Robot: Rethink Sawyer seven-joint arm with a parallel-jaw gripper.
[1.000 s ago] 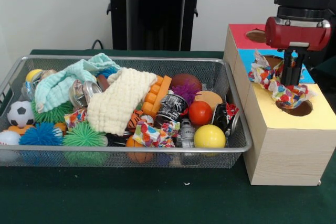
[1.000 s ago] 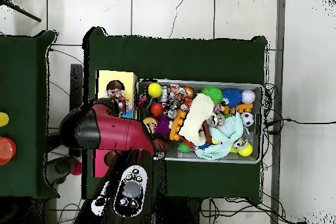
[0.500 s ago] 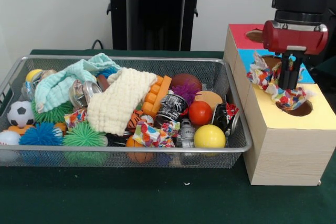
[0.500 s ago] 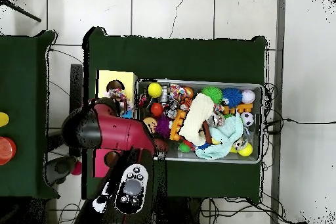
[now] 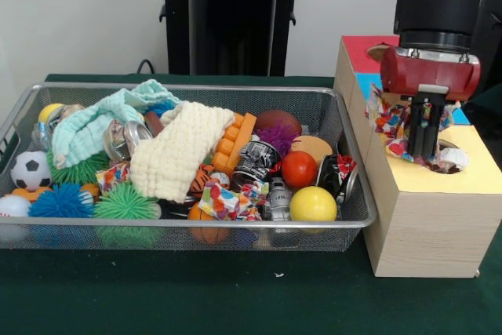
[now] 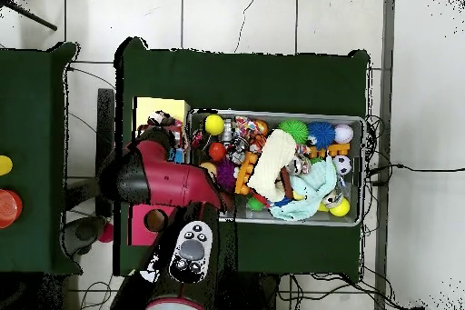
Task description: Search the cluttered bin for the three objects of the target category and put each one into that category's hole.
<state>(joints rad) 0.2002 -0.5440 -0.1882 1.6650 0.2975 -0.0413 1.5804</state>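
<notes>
My gripper (image 5: 423, 151) hangs over the hole in the yellow section (image 5: 480, 176) of the wooden box, its tips down at the hole's rim. It is shut on a crinkled multicoloured wrapper (image 5: 387, 119), which bunches out to the left and pokes out at the right of the fingers (image 5: 430, 127). Two similar patterned wrappers lie in the wire bin: one (image 5: 221, 202) at the front middle, another (image 5: 114, 173) by the green spiky balls. In the overhead view the arm (image 6: 168, 184) covers the gripper, and only a bit of the wrapper (image 6: 163, 123) shows at the yellow section (image 6: 154, 106).
The wire bin (image 5: 235, 229) holds a cream knitted cloth (image 5: 180, 151), a mint towel (image 5: 94, 123), cans, a red ball (image 5: 299, 169), a yellow ball (image 5: 313, 204), a soccer ball (image 5: 30, 169) and spiky balls. The box also has blue (image 5: 369, 84) and red (image 5: 359, 49) sections behind.
The gripper has shifted slightly left and come down, pushing the wrapper lower into the yellow hole. The bin's contents have not moved.
</notes>
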